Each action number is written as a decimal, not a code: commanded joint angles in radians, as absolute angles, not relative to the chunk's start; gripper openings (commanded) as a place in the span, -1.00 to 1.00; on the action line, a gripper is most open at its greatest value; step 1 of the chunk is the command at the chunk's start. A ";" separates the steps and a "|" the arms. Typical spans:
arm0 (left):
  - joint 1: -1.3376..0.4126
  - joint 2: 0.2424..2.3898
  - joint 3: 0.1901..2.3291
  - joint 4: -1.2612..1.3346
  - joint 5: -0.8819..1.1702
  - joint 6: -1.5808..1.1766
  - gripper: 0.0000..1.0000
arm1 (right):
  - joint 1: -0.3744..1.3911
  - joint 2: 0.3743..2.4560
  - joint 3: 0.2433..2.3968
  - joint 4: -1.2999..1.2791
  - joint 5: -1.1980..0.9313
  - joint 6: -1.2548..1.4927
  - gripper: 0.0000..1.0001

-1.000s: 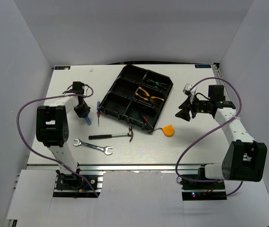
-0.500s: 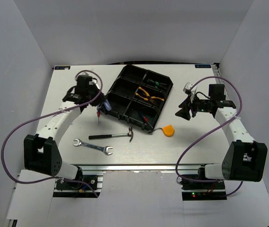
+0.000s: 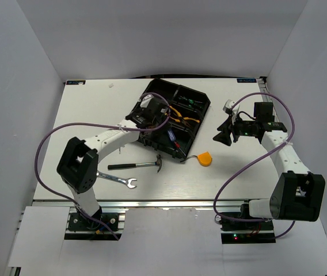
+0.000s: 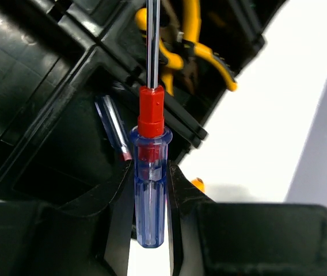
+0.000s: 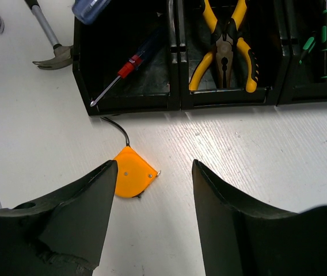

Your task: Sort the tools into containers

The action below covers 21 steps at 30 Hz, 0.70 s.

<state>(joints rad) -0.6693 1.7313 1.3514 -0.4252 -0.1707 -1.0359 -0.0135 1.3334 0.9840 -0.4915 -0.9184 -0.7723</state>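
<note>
My left gripper is shut on a blue-handled screwdriver with a red collar, its shaft pointing away from me. It hangs over the near right part of the black tray, where the held screwdriver shows. Below it another screwdriver lies in a compartment. Yellow pliers and black-green screwdrivers fill other compartments. The hammer, wrench and orange tape measure lie on the table. My right gripper hangs open, empty, above the table beside the tape measure.
The tray's front wall stands just beyond the tape measure. Purple cables loop from both arms. White walls enclose the table on three sides. In the top view my right gripper sits right of the tray.
My left arm has swung right from the table left of the tray to over the tray's near right compartments, carrying the blue screwdriver. The right arm has not moved.
</note>
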 commanded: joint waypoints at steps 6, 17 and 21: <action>-0.710 1.802 1.416 -0.429 -0.319 -1.097 -0.94 | -0.015 1.301 0.983 -0.457 -0.933 -0.762 0.22; -0.716 1.815 1.413 -0.430 -0.278 -1.112 -0.25 | -0.015 1.308 0.985 -0.457 -0.934 -0.762 0.23; -0.716 1.792 1.408 -0.431 -0.276 -1.103 0.07 | -0.015 1.313 0.991 -0.459 -0.933 -0.762 0.23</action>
